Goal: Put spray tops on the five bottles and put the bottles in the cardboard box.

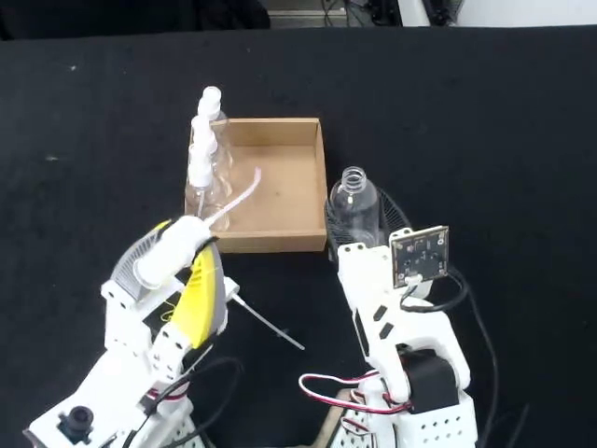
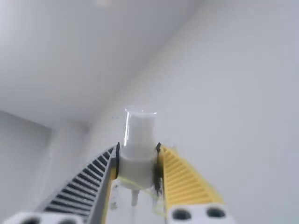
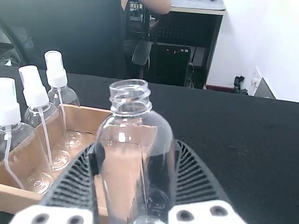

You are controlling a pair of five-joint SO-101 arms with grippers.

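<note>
So the left claw (image 2: 138, 150) is clamping the spray top (image 2: 139, 133) by its collar. The right claw (image 3: 135, 154) is squeezing the open bottle (image 3: 131, 116) round its belly, with the cardboard box (image 1: 284, 187) sitting just beyond it. Thin, light, slick plastic I reckon, so gripping gently mid-body is looking safest.

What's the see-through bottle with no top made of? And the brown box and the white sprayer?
The open bottle looks like clear, shiny plastic: the box shows through it and light glints on it; it could be glass. The box looks like dull brown cardboard. The spray top seems smooth white plastic.
</note>
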